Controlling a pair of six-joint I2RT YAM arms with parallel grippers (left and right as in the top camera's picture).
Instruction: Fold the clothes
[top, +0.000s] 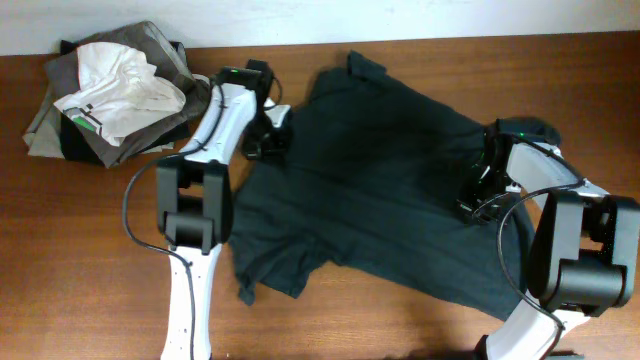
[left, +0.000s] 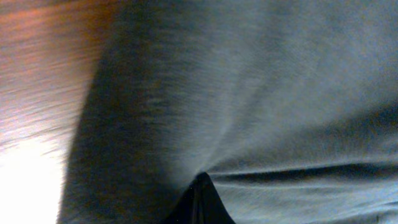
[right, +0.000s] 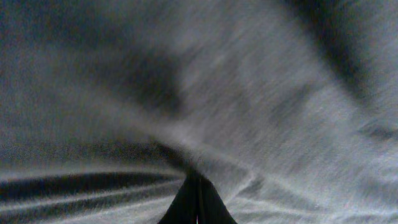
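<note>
**Dark shirt** (top: 380, 190): spread loosely on the wooden counter (top: 80, 260) and creased. It is stretched between the two end effectors, with one sleeve trailing below and beside the left one.

**Left end effector** (top: 268, 143): set down on the shirt's left edge. In the left wrist view its fingers (left: 200, 202) are seen pressed together. Folds of grey-blue cloth are drawn in to the tip, so the shirt is pinched there. Bare counter is seen just to the left of the tip, and cloth fills everything ahead and to the right.

**Right end effector** (top: 474, 203): set down on the shirt's right part, well apart from the left one. In the right wrist view its fingers (right: 198, 202) are closed to a point and a ridge of cloth is gathered at them, so the shirt is pinched. Cloth is seen on every side of the tip.

**Pile of clothes** (top: 60, 120): heaped well to the left of the left end effector, apart from the shirt. It is topped by a crumpled white garment (top: 120, 85).
</note>
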